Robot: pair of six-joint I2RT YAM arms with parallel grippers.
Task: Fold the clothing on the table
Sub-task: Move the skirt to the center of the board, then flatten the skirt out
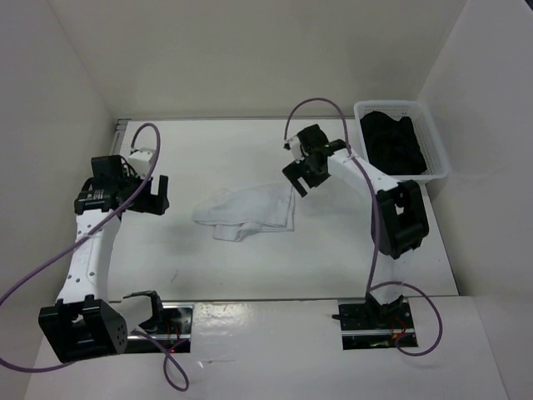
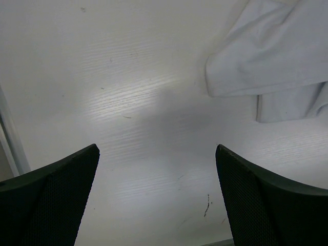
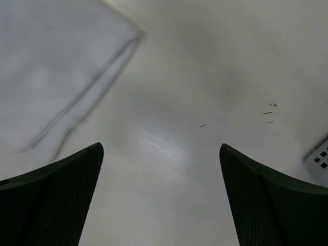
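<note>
The white clothing lies folded into a small wrinkled bundle near the middle of the table. My left gripper hovers to its left, open, with only bare tabletop between the fingers; the left wrist view has the clothing at its upper right. My right gripper hangs just right of the bundle's upper right corner, open and holding nothing. In the right wrist view, the clothing fills the upper left, with bare table between the fingers.
A white mesh basket holding a black garment stands at the table's back right corner. White walls enclose the table on the left, back and right. A metal rim runs along the table's left edge.
</note>
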